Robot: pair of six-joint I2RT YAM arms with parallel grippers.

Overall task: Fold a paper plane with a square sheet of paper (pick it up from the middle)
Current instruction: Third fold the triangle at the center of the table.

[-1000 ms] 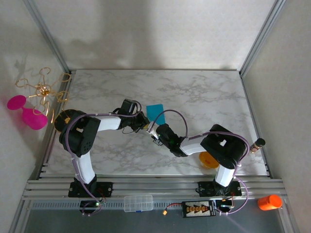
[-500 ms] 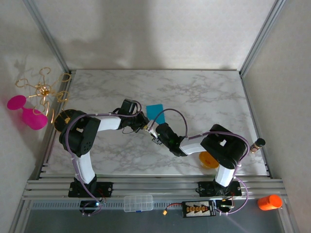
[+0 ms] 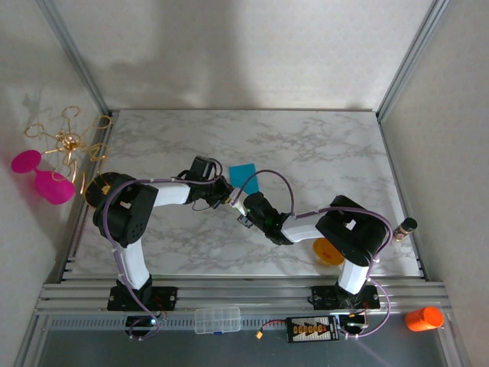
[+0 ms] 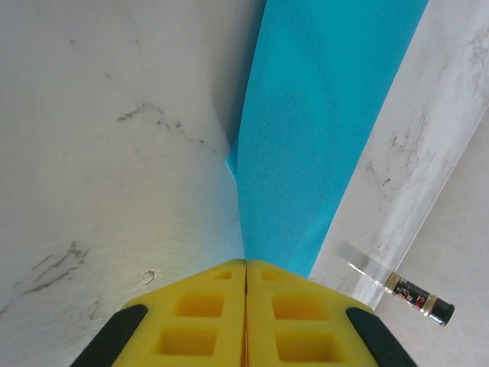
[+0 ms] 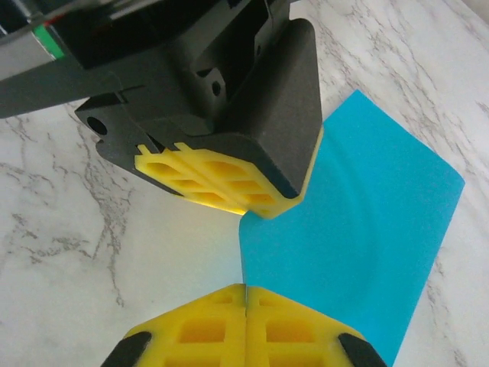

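I see marble table [image 3: 321,145]. Square sheet of paper [image 3: 244,177], teal, sits mid-table just beyond both grippers, near edge raised off marble. Left gripper [image 4: 245,264]: pads pressed together, pinching sheet's edge. Right gripper [image 5: 245,287]: pads closed too, probably nipping same edge; contact hidden from me.

desk [image 3: 321,145]: white-grey marble | orange bowl [image 3: 328,252]: near right edge | small dark bottle [image 3: 404,228]: lying off right edge | pink pieces [image 3: 42,177], gold wire shape [image 3: 67,141]: left wall | clear box [image 3: 217,319], black unit [image 3: 309,329], orange cup [image 3: 424,318]: front rail
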